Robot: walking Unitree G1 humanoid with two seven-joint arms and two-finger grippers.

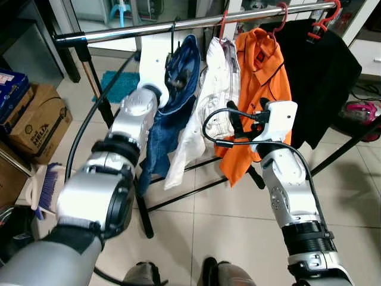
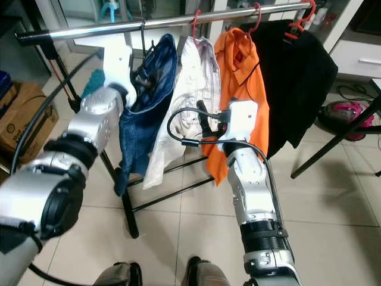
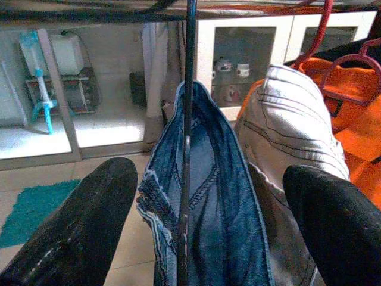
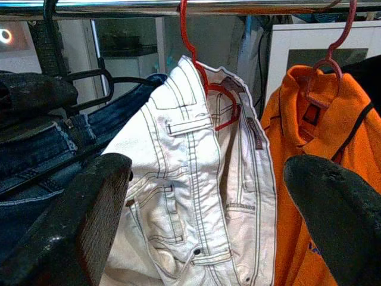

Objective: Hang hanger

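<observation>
Left claw [image 3: 202, 196] up at the rail, fingers spread wide, and the black hanger [image 3: 186, 149] runs straight down the gap between them, touching neither finger as far as the wrist view shows. Its hook [image 1: 173, 28] is over the chrome rail [image 1: 119, 33], and blue jeans [image 1: 172, 113] are draped on it, folded over just beyond the fingertips. From the head, the left arm reaches up and forward, its white wrist block pressed against the denim, and the claw itself is in front of the fabric there.

Right claw [image 4: 208, 214] sits lower and further right, fingers also parted, holding nothing. It faces the white jeans [image 4: 196, 179] on a red hanger [image 4: 199, 65], with the orange shirt [image 4: 309, 167] just beside them on another red hanger. In the head view this claw [image 1: 247, 122] hovers in front of the orange shirt, near but apart from the cloth.

Further right on the rail hangs a black garment [image 1: 321, 71]. The left wrist view picks out white cabinets with glass doors [image 3: 250, 65] behind the rack and a teal mat [image 3: 36, 208] on the tiled floor; the head view adds cardboard boxes [image 1: 36, 125] at the robot's left and a pink object [image 1: 360, 110] on the floor at the right.
</observation>
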